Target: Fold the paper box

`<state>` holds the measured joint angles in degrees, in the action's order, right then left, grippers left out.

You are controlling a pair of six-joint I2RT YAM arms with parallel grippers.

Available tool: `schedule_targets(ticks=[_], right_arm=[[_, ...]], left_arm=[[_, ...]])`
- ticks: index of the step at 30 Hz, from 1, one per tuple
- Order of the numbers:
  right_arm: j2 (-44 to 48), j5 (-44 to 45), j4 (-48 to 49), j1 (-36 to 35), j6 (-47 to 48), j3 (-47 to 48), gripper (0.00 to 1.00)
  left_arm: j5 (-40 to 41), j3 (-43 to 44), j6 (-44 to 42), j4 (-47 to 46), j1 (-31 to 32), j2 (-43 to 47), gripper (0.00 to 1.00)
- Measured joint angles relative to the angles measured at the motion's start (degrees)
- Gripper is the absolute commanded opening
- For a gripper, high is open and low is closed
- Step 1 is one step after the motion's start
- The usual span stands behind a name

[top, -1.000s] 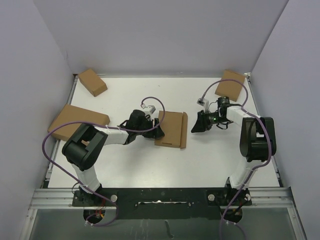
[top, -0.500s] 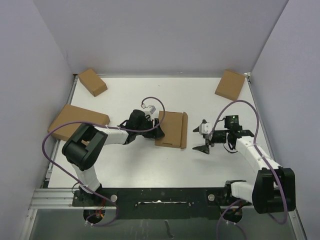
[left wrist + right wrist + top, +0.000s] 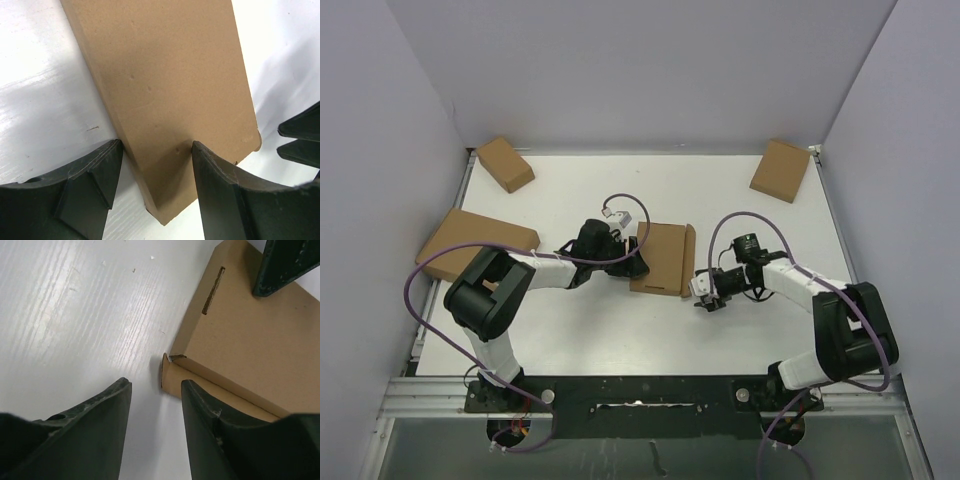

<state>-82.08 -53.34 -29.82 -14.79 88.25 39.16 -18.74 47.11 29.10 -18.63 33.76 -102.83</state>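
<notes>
While left gripper (image 3: 637,258) clamps paper box (image 3: 665,257) edge, right gripper (image 3: 705,295) part-open, empty, beside its corner, table (image 3: 620,330) open nearward.

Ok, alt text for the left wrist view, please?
The left gripper straddles the near corner of a brown cardboard box lying on a white table, one finger against its side, the other on its top face. The right gripper pokes in at the right edge.

Paper box (image 3: 660,258), one side flap still open, on table (image 3: 620,325)
</notes>
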Motion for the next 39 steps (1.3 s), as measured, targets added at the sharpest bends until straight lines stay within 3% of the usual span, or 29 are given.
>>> schedule_targets(ticks=[16, 25, 39], right_arm=[[-4.15, 7.89, 6.29, -5.38, -5.73, 0.39, 0.22], [-4.39, 9.20, 7.08, -5.57, -8.09, 1.03, 0.03], [-5.81, 10.91, 6.05, -6.32, -14.75, 4.15, 0.00]], left_arm=[[-0.20, 0.00, 0.02, 0.02, -0.07, 0.00, 0.57], [-0.24, 0.00, 0.02, 0.02, -0.09, 0.00, 0.57], [-0.28, 0.00, 0.00, 0.02, -0.13, 0.00, 0.56]])
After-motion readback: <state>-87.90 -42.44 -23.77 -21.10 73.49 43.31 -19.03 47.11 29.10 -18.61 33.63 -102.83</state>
